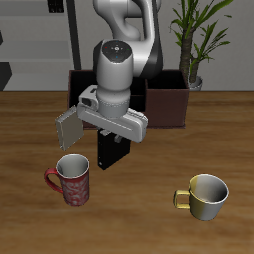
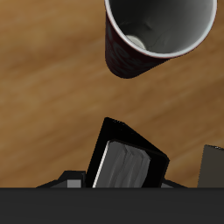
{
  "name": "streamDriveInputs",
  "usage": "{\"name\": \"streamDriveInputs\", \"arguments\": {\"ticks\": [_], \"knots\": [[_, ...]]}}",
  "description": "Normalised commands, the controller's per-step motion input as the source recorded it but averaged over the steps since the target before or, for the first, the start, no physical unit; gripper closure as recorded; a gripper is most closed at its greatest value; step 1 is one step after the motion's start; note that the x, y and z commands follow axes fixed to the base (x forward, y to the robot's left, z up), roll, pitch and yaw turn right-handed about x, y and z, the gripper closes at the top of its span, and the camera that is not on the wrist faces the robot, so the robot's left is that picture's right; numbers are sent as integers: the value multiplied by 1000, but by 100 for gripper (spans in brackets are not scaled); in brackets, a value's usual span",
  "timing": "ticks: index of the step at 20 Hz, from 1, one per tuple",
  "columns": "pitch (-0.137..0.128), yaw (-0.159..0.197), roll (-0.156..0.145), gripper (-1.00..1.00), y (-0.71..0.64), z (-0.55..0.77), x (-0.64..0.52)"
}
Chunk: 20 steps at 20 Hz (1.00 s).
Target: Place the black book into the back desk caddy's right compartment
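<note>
The black book [image 1: 109,151] hangs upright directly under my gripper [image 1: 112,135], which is shut on its top edge. In the wrist view the black book [image 2: 128,163] is close up, with grey page edges between its dark covers, and my fingers are hidden. The back desk caddy [image 1: 167,102], a low reddish-brown box, stands behind the arm farther back on the table. The arm covers part of it, but I can make out its right compartment.
A red patterned mug [image 1: 71,180] [image 2: 157,35] stands nearer the front edge, close to the book. A yellow and white mug [image 1: 204,193] sits apart from it. A grey book [image 1: 71,125] [image 2: 213,166] leans beside the gripper. A potted plant [image 1: 194,40] stands behind the caddy.
</note>
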Motion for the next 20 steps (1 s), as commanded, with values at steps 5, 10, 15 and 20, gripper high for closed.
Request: {"name": "streamDriveInputs", "arguments": {"ticks": [5,10,15,20], "knots": [[-38,33,-25,100,18,454,-152],[-34,31,-18,100,48,471,-232],[-29,63,-21,100,106,502,-307],[-85,100,6,100,222,529,-335]]}}
